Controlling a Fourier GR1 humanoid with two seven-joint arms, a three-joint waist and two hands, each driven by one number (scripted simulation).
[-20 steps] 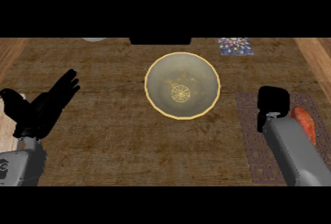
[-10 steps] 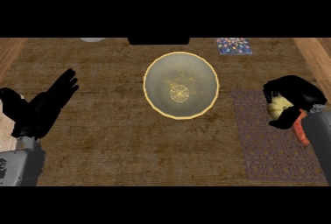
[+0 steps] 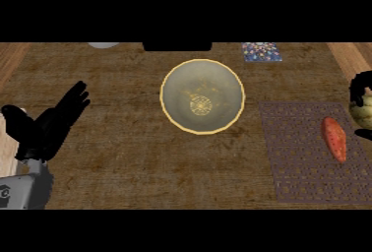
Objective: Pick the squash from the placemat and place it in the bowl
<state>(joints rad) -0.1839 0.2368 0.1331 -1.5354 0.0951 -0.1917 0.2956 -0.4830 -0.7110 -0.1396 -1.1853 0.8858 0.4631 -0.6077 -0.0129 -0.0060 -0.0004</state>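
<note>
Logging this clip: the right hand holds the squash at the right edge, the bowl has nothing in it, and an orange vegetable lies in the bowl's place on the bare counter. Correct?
Not quite. In the head view the orange vegetable lies on the placemat, not on the bare counter. The right hand is curled round the squash at the right edge, and the bowl has nothing in it.

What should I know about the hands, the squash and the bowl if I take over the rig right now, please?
Right hand: at the view's right edge, black fingers curled round the pale yellowish squash, which is mostly cut off by the edge.
Left hand: open, fingers up, resting at the left.
Oval yellow-rimmed bowl: mid-counter, nothing in it.
Brown patterned placemat: right of the bowl, an orange-red elongated vegetable lying on it.
Done: squash grasped, apparently off the mat.
Left: carry it left over the bowl and set it inside.
</note>
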